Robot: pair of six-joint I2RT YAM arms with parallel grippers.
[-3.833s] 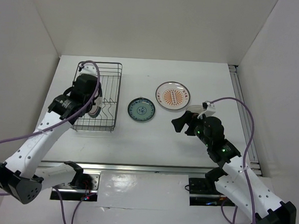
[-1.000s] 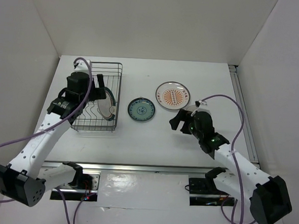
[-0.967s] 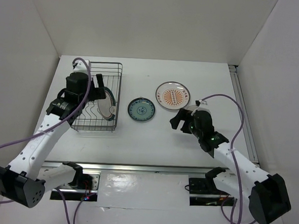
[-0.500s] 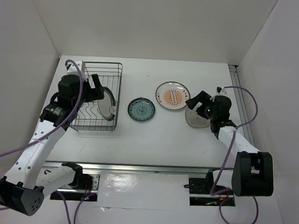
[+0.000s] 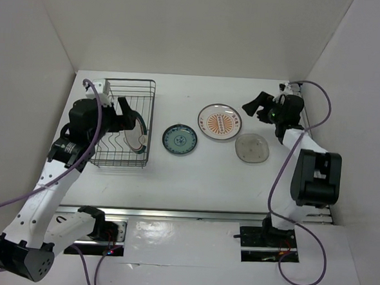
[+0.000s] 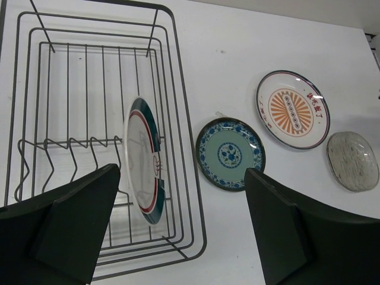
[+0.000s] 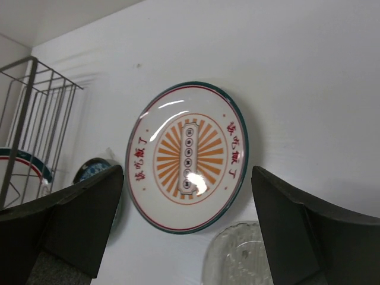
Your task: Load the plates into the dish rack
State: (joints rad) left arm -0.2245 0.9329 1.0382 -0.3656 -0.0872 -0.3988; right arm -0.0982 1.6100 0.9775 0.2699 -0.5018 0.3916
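The dish rack [image 5: 126,81] stands at the left. The plate with teal and red rim rings [image 5: 136,131] stands on edge between its prongs. My left gripper [image 5: 120,115] hangs open above the rack, holding nothing. The left wrist view shows the rack [image 6: 193,151], that ringed plate [image 6: 144,160] and the teal-blue plate [image 6: 230,153] below my open left gripper [image 6: 178,237]. The teal-blue plate [image 5: 179,140] and the sunburst plate [image 5: 219,122] lie flat on the table. My right gripper [image 5: 255,104] is open to the right of the sunburst plate [image 7: 189,157], which shows between its fingers [image 7: 71,219].
A clear glass dish [image 5: 252,147] lies on the table right of the teal-blue plate, near the sunburst plate; it also shows in the right wrist view as the glass dish [image 7: 237,255]. White walls enclose the table on three sides.
My right arm has swung from the table's middle to the far right corner, uncovering the glass dish. My left gripper has opened beside the ringed plate in the rack.
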